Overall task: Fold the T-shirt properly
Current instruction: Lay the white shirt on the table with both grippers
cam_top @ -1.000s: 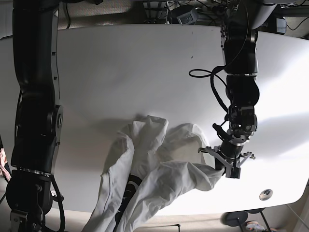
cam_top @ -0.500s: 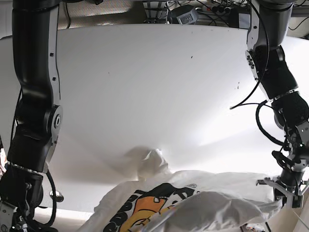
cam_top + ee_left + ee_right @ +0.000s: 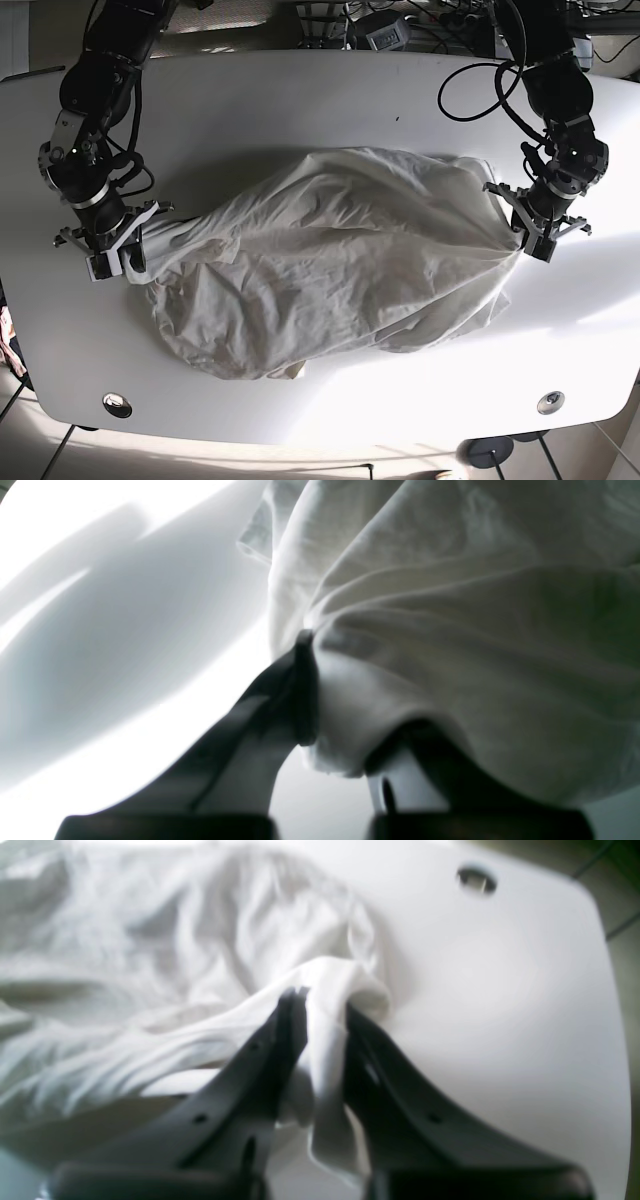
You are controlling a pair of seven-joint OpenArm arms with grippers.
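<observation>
Both arms are black with chunky rounded joints, looping black cables (image 3: 478, 78), and dark tapered fingers (image 3: 260, 1070) with small screw holes.

A smooth white counter with rounded corners (image 3: 300, 110) is carrying a rumpled white cotton T-shirt (image 3: 330, 260), which is lying spread across its middle in loose, puffed folds. Two small round metal-rimmed holes, one (image 3: 117, 404) near the front left corner and one (image 3: 549, 402) near the front right, are sitting in the counter's surface.
</observation>
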